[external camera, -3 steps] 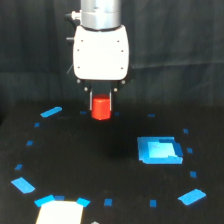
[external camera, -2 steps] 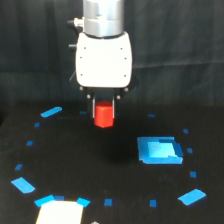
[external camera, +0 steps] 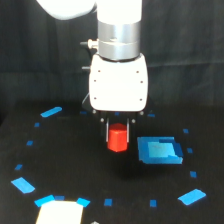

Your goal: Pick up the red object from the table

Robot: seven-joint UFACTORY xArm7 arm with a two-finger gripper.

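Observation:
In the exterior view the red object (external camera: 118, 139) is a small bright red-orange block held between the two dark fingers of my gripper (external camera: 118, 136). The gripper hangs under the white arm body (external camera: 118, 85). The block hangs above the black table (external camera: 70, 165), with a faint shadow below it. The gripper is shut on the block, just to the exterior view's left of the large blue rectangle (external camera: 160, 150).
Small blue tape marks (external camera: 51, 112) ring the table, with larger ones at the exterior view's lower left (external camera: 23, 185) and lower right (external camera: 192, 197). A white patch (external camera: 59, 213) sits at the bottom edge. A dark curtain hangs behind.
The arm has moved toward the exterior view's right and closer to the camera, carrying the red block with it, and now appears larger beside the blue rectangle.

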